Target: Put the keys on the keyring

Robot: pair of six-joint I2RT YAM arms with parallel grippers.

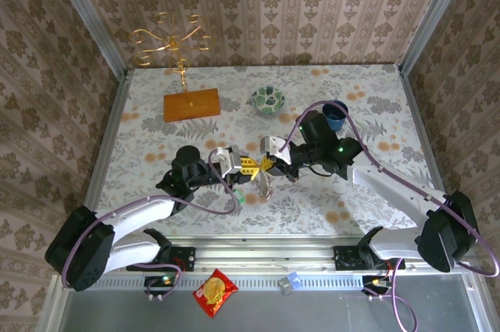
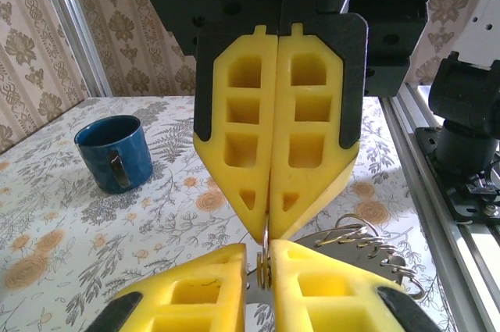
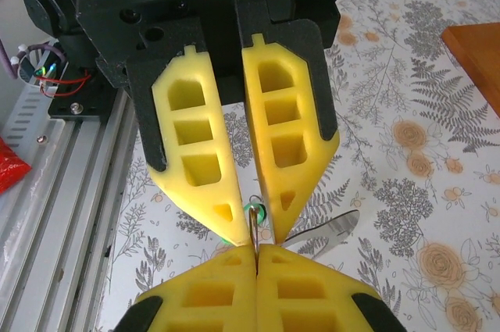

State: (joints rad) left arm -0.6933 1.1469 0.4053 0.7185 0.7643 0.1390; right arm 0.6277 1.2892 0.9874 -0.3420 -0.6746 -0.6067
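Observation:
Over the middle of the table my two grippers meet tip to tip. The keyring (image 1: 264, 184) hangs beneath them as a thin silvery hoop. My right gripper (image 3: 256, 252) is shut on the ring's wire (image 3: 255, 232). Facing it, my left gripper (image 3: 258, 219) has its fingers a little apart, with the ring's wire in the gap. In the left wrist view the ring (image 2: 266, 269) stands loose between my left gripper's (image 2: 266, 258) parted fingers, while the right gripper (image 2: 269, 232) above pinches it. A silvery blade (image 3: 336, 230) hangs to the right.
A blue mug (image 1: 336, 116) stands behind the right arm, and a patterned green bowl (image 1: 266, 98) sits further back. The gold wire stand (image 1: 173, 39) rises from its wooden base (image 1: 191, 104) at the back left. A red-and-yellow snack packet (image 1: 215, 291) lies off the table's front edge.

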